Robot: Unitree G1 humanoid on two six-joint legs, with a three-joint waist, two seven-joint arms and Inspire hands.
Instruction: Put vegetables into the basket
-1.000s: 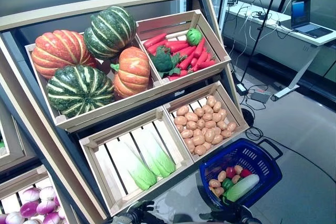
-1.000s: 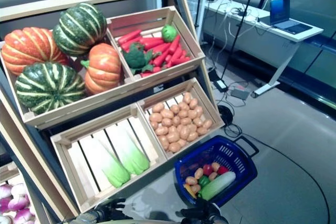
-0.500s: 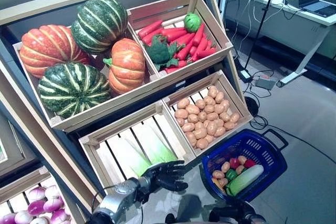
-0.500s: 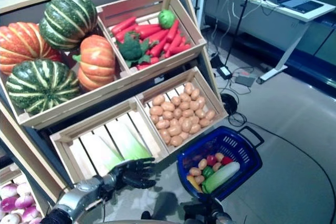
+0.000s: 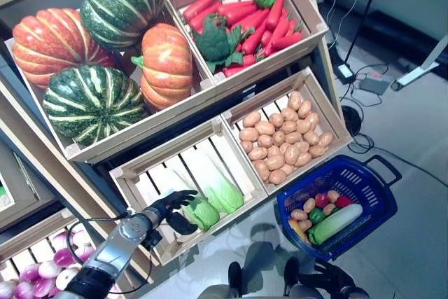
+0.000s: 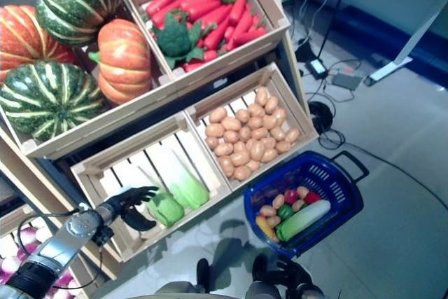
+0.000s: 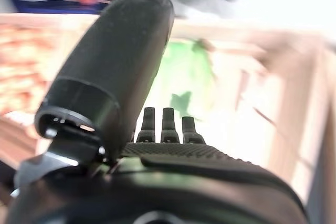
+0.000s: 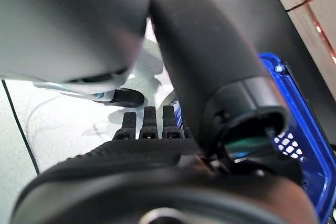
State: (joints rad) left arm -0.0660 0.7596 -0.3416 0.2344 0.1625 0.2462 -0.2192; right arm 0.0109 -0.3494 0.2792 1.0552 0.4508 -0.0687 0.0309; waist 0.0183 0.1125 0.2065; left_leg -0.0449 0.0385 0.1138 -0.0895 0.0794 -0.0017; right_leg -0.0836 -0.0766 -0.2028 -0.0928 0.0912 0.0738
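Wooden crate (image 5: 143, 173): lower left on the rack, holding two green cabbages (image 5: 217, 194).
Left hand (image 5: 171, 204): fingers spread and relaxed, empty, just beside the nearer cabbage.
Right hand (image 8: 157, 145): low beside the basket, fingers straight, holding nothing.
Basket (image 5: 378, 194): blue, on the floor right of the rack, already partly filled.
Risk: smooth leafy cabbage likely to slip from a shallow grip; fingers could snag on the crate's front rail.

Slanted wooden shelf (image 5: 42, 146) holds four crates; basket (image 5: 381, 190) (blue) on floor (image 5: 420, 243).
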